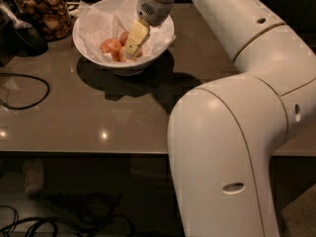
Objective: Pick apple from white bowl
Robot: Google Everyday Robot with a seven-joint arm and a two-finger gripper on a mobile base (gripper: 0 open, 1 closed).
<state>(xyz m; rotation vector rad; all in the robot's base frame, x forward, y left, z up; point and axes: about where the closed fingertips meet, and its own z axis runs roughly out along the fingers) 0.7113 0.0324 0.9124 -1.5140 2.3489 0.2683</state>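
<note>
The white bowl (94, 56), lined with crinkled white paper, stands at the back left of the brown table. Inside lie reddish-orange apples (110, 47), at least three. My gripper (131, 51) reaches down from the large white arm into the bowl's right half, its yellowish fingers (136, 37) resting among the apples and covering part of one. A fingertip shows in front of the fruit.
A glass jar of brown snacks (44, 11) stands left of the bowl at the table's back edge, with a dark object (19, 36) in front of it. A black cable (24, 90) loops on the left. My white arm (232, 132) fills the right side.
</note>
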